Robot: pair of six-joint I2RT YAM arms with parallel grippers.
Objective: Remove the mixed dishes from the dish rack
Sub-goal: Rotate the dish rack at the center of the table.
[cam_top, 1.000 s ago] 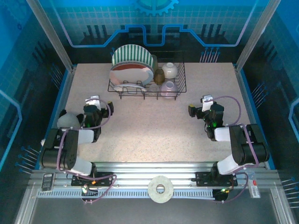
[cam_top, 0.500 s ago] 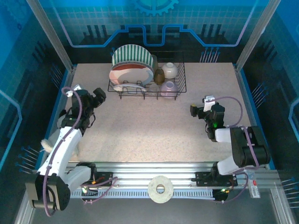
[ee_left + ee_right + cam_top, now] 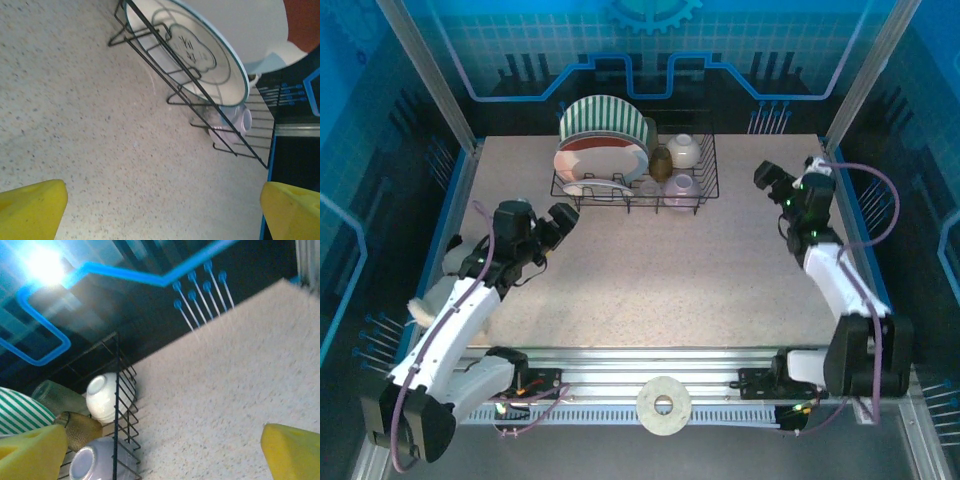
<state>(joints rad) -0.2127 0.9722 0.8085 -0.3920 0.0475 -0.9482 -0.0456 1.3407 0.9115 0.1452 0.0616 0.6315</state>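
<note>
- The left claw (image 3: pixel 563 218) hangs wide open and empty over the table (image 3: pixel 650 280) in the top view, just off the near left corner of the rack (image 3: pixel 708 186). The right claw (image 3: pixel 767 177), equally spread and empty, sits near the rack's right side, apart from it.
- The rack stands at the table's far edge, loaded. A striped plate (image 3: pixel 605 112) is upright at the back left, a red-and-white plate (image 3: pixel 600 155) stands before it, and a third plate (image 3: pixel 592 187) lies low in front. To the right are a brown cup (image 3: pixel 661 163), a white bowl (image 3: pixel 684 150) and a lavender bowl (image 3: pixel 680 190).
- A pale ring (image 3: pixel 663 405) lies on the rail between the arm bases.
- Left wrist view: yellow fingertips (image 3: pixel 32 207) sit in both lower corners, with bare table between them. Here the low plate shows detail that is lost from above: a green rim and a printed figure on its face. The rack's front wires stand between claw and plate. The lavender bowl is blurred beyond them.
- Right wrist view: the right claw's fingertips are again far apart, with nothing between them. From this side a glass (image 3: pixel 55 395), faint from above, shows plainly between the striped plate and the white bowl, behind the cup. The rack's end wires cross in front of both bowls.
</note>
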